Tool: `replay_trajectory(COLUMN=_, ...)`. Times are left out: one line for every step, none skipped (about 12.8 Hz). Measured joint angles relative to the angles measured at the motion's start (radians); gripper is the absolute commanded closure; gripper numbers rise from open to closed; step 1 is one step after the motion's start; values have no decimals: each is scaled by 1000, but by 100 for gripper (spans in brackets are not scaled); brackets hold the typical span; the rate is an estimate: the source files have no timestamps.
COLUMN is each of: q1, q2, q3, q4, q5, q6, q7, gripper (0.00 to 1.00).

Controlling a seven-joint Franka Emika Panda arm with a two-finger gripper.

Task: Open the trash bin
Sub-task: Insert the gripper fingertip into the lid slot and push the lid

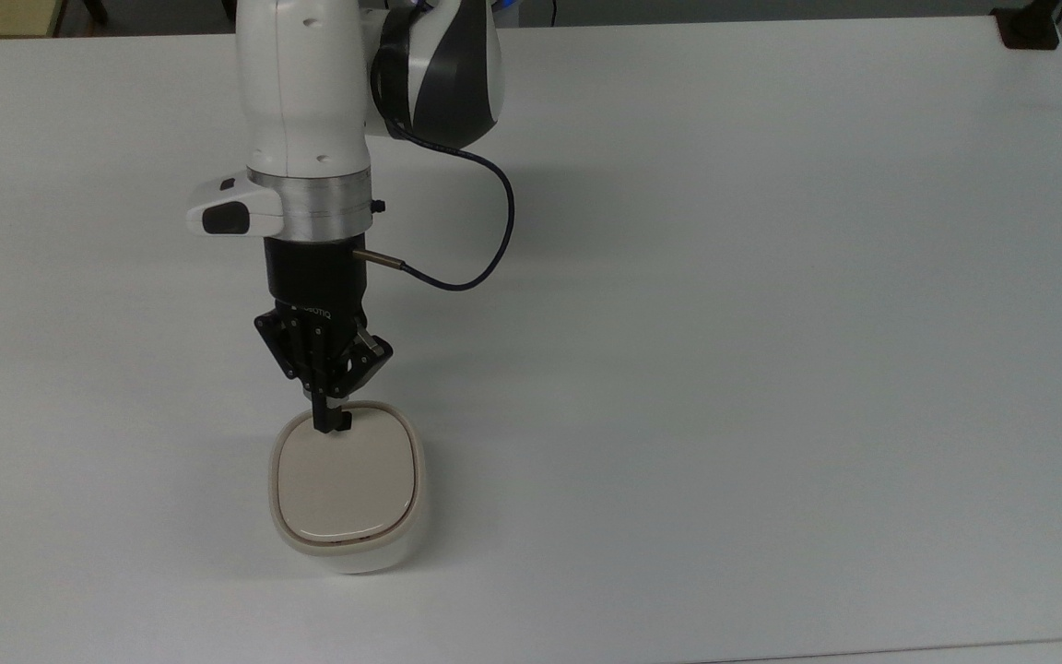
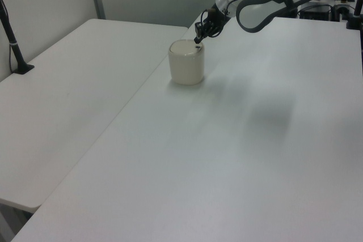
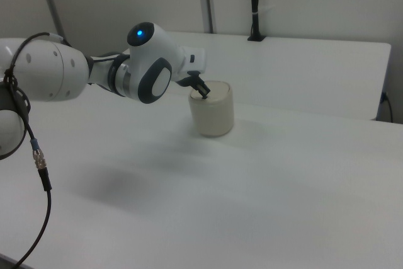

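Observation:
The trash bin [image 1: 347,489] stands on the white table, a cream-white rounded-square body with its glossy beige lid [image 1: 347,480] lying flat and closed. My gripper [image 1: 331,422] points down at the lid's far rim, fingers pressed together and holding nothing. Its tips sit on or just above the small black push button [image 1: 347,420], which they mostly cover; whether they touch it I cannot tell. In the left view the gripper [image 2: 197,39] is at the top edge of the trash bin [image 2: 186,63]. In the right view the gripper [image 3: 204,94] meets the top of the trash bin [image 3: 213,110].
A dark cable [image 1: 485,249] loops off the wrist to the top view's right. A black clamp [image 1: 1029,28] sits at the table's far right corner. A second table [image 2: 74,83] adjoins, carrying a black pole [image 2: 11,38]. Open tabletop surrounds the bin.

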Motion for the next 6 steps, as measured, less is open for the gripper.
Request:
replay_trajectory(q1=5, q2=2, q3=1, q4=0, q5=0, q6=0, q7=0, gripper=100)
replay_trajectory(q1=13, q2=8, q3=2, q4=0, q5=0, q6=0, q7=0, gripper=100)
replay_trajectory(q1=18, q2=14, q3=2, q4=1, q5=0, q6=2, q7=0, gripper=100)
replay_trajectory(q1=20, q2=14, q3=2, q4=2, q5=0, q6=3, q7=0, gripper=100)
replay_trajectory(q1=20, q2=15, q3=2, q4=2, q5=-1, q6=3, q7=0, gripper=100)
replay_trajectory(q1=20, q2=15, q3=2, q4=2, q5=-1, q6=3, q7=0, gripper=100)
